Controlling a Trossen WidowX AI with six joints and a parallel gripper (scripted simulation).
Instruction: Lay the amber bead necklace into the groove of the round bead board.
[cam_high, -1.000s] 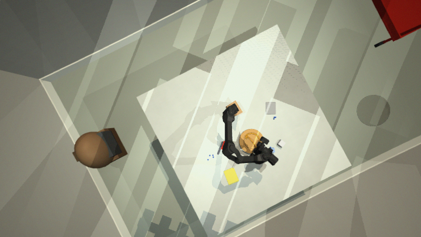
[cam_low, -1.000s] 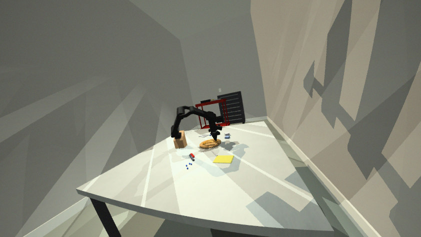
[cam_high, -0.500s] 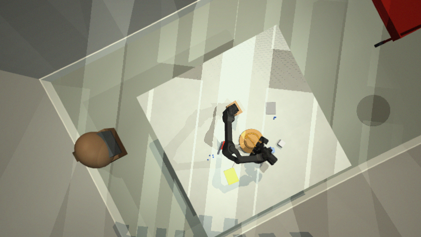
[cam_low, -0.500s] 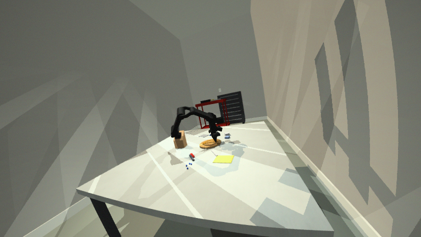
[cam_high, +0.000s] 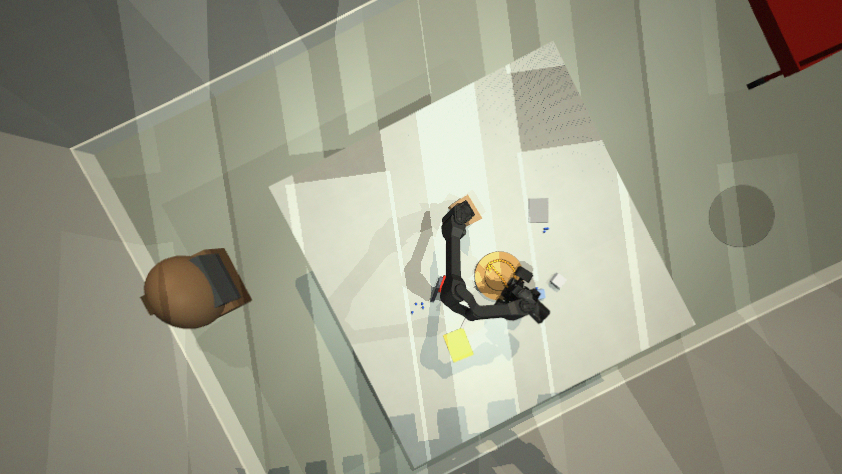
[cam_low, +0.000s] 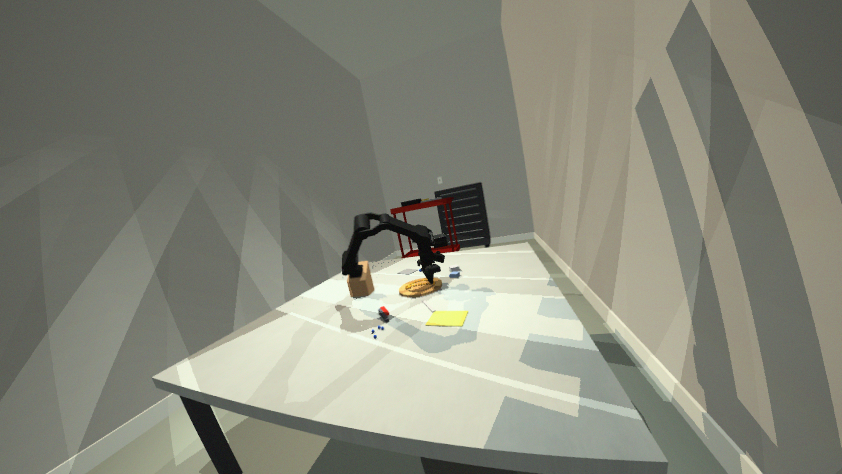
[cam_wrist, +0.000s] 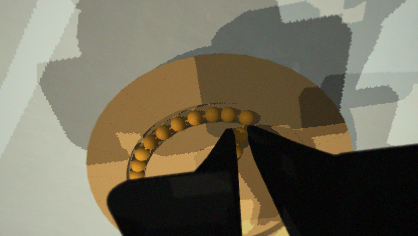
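The round wooden bead board lies on the table. The amber bead necklace lies on it. In the wrist view, a row of its beads curves along the upper left part of the ring groove and ends at a bead just above the fingertips. From there the strand turns down between the fingers. My gripper is low over the board, nearly closed, with a bead between its tips. The fingers hide the rest of the necklace and the lower part of the groove.
A yellow square lies beside the board, and a red and dark object lies near the arm. A grey square, a small white block and small blue pieces lie around. The arm's base stands on a wooden block.
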